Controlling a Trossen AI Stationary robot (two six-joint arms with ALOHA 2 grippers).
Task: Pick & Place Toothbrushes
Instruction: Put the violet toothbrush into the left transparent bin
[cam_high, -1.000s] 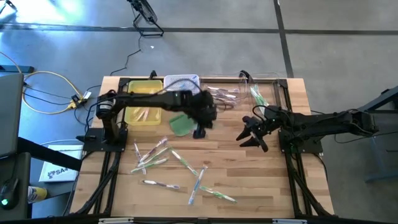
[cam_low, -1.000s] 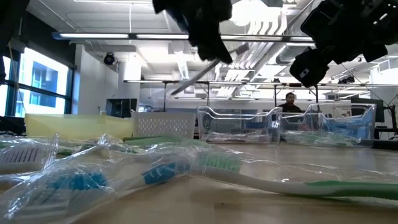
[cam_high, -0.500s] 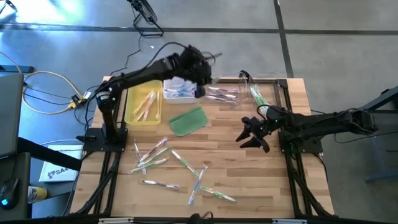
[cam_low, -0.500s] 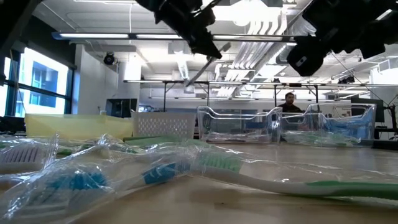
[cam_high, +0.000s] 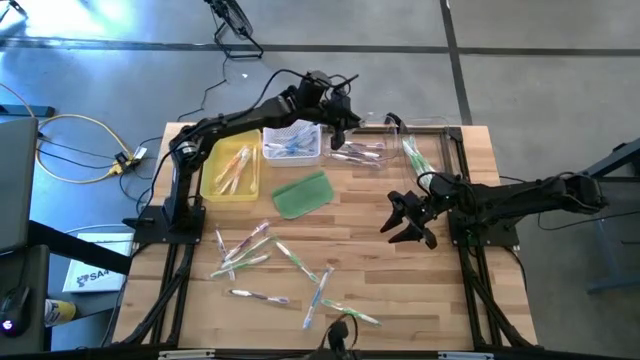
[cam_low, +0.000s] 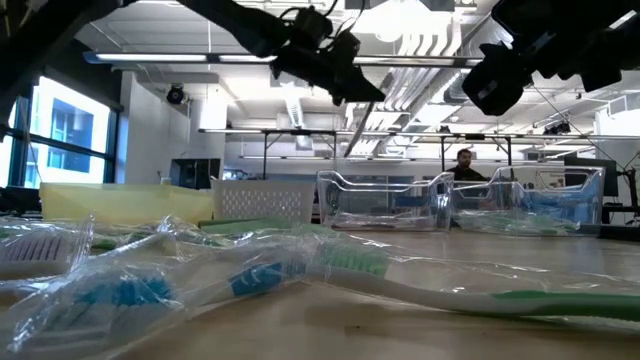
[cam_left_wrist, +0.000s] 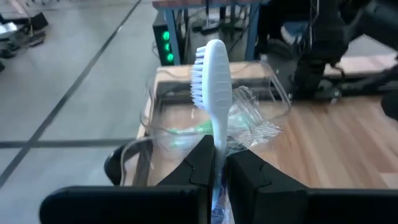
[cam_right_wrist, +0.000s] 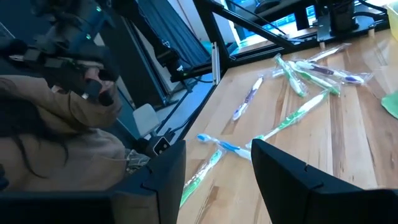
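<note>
The left hand (cam_left_wrist: 214, 168) grips a white toothbrush (cam_left_wrist: 211, 93) upright, raised above the clear bins (cam_high: 385, 145) at the table's (cam_high: 440, 290) far edge. The right hand (cam_high: 405, 218) hangs open near the table's right edge. More toothbrushes (cam_high: 290, 270) lie scattered toward the near edge.

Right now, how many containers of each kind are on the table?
yellow bin: 1
white basket: 1
clear bins: 2
Total: 4
</note>
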